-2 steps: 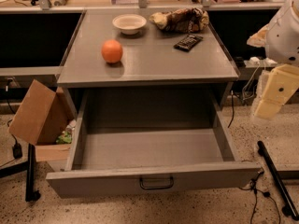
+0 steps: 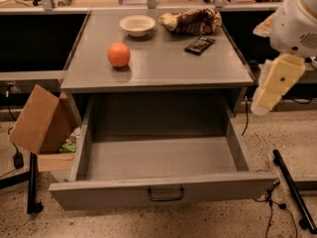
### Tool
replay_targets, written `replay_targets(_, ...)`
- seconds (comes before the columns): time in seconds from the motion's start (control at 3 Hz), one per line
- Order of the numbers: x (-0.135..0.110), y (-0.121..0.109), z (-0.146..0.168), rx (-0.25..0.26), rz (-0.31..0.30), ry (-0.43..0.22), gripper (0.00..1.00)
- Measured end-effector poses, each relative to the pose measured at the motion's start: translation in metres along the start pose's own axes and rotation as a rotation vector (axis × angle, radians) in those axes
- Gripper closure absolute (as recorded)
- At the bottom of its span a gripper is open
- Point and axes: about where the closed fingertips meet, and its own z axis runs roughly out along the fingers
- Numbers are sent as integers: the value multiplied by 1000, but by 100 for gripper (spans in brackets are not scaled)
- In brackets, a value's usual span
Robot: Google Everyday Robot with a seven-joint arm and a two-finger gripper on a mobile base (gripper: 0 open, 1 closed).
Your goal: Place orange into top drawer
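The orange (image 2: 119,54) sits on the flat grey desk top (image 2: 163,68), left of centre and in front of a white bowl (image 2: 137,25). The top drawer (image 2: 158,157) below is pulled wide open and holds nothing; its front panel carries a small dark wire handle (image 2: 166,195). My gripper (image 2: 261,104) hangs on the cream-coloured arm at the right edge, off the desk's right side, about level with the desk top's front edge. It is far from the orange and holds nothing that I can see.
A crumpled snack bag (image 2: 193,21) and a dark flat packet (image 2: 199,45) lie at the back right of the desk top. A cardboard box (image 2: 42,120) leans left of the drawer. A black stand leg (image 2: 32,185) and cables lie on the floor, and a black bar (image 2: 294,192) lies at the right.
The arm with the gripper has shifted a little to the left and up, closer to the desk's right side. The orange and the drawer have not moved.
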Motion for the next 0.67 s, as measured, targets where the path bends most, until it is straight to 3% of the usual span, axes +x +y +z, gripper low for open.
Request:
replay_targets(0.33, -34, -50, 19, 35, -38, -90, 0)
replay_targets(0.67, -77, -93, 48, 28, -71, -222, 0)
